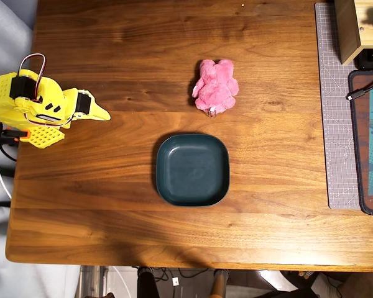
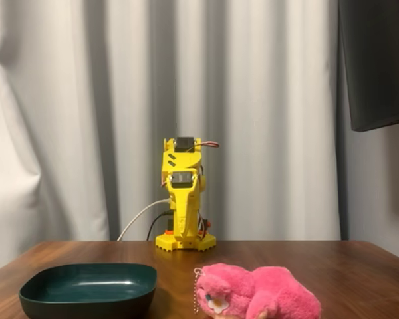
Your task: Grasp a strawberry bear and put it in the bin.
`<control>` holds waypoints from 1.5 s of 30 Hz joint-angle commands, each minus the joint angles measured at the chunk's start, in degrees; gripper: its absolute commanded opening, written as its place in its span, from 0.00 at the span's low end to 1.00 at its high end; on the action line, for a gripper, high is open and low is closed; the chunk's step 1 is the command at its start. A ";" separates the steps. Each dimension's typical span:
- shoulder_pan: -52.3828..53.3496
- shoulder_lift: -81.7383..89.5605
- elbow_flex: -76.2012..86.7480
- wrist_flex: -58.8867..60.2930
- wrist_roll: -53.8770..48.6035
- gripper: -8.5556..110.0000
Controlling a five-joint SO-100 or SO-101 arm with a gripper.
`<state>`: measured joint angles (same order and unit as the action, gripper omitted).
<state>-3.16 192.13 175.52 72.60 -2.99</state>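
Two views. Overhead: strawberry bear (image 1: pixel 216 86) lies on table (image 1: pixel 112 205) just beyond teal bin (image 1: pixel 192 169), apart from it; gripper (image 1: pixel 99 113) folded, jaws look closed, empty. Fixed view: plush (image 2: pixel 256 300) right of bin (image 2: pixel 88 290); I judge it soft, light, compressible, so I'd pinch across torso.

In the fixed view the strawberry bear (image 2: pixel 258 301) and the bin (image 2: pixel 88 290) are cut off along the bottom edge, so where they meet the bench (image 2: pixel 359 266) is out of sight. The end effector (image 1: pixel 98 112) shows in the overhead view as one yellow point, large enough to tell that it is closed. The mat (image 1: pixel 334 105) and wooden box (image 1: pixel 354 28) run off the right and top edges.
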 commanded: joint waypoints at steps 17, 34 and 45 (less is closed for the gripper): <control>0.70 -21.53 -20.48 -3.69 -2.02 0.11; 4.22 -97.56 -90.70 7.65 -0.79 0.32; 22.15 -122.70 -116.54 13.80 10.90 0.34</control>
<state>15.47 76.29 69.61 85.69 5.01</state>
